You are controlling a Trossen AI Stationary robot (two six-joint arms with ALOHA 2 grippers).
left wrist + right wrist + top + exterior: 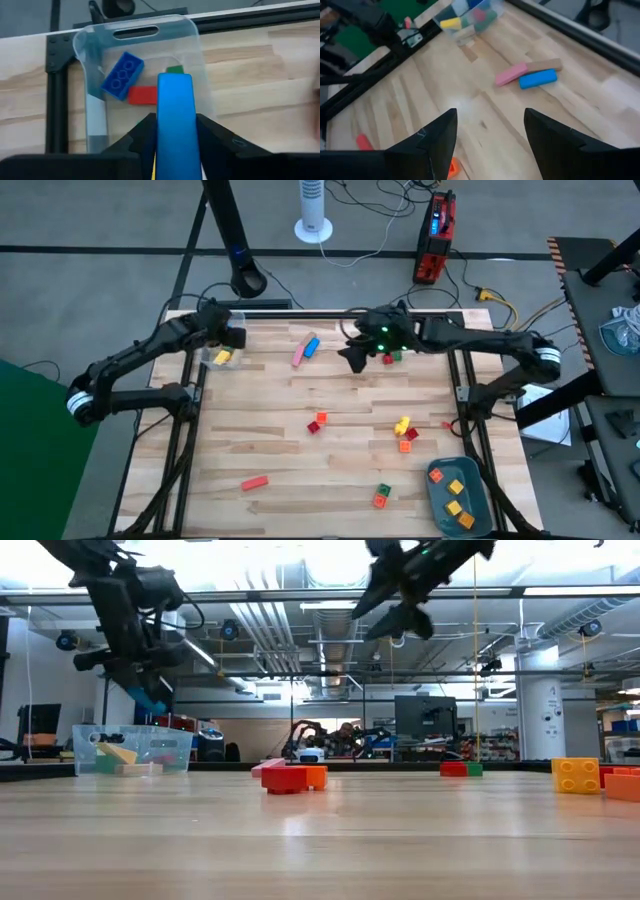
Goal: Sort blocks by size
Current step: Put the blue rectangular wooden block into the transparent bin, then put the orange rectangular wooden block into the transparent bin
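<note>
A long blue block point(175, 120) is grasped by the left tool point(175, 142) above the clear box point(145, 30); release is needed next. The right tool point(490, 135) is held released.

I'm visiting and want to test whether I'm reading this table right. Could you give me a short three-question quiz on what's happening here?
1. True or false: the left pincer holds a long blue block over the clear box.
2. Which colour is the long block lying on the table right beside the pink block? A) green B) blue C) yellow
3. Fill in: the grey-blue tray at the table's corner holds small blocks that are mostly ____.

Key:
1. True; the block sits between its fingers above the box.
2. B, the blue block on the table.
3. Orange, going by the orange cubes.
</note>
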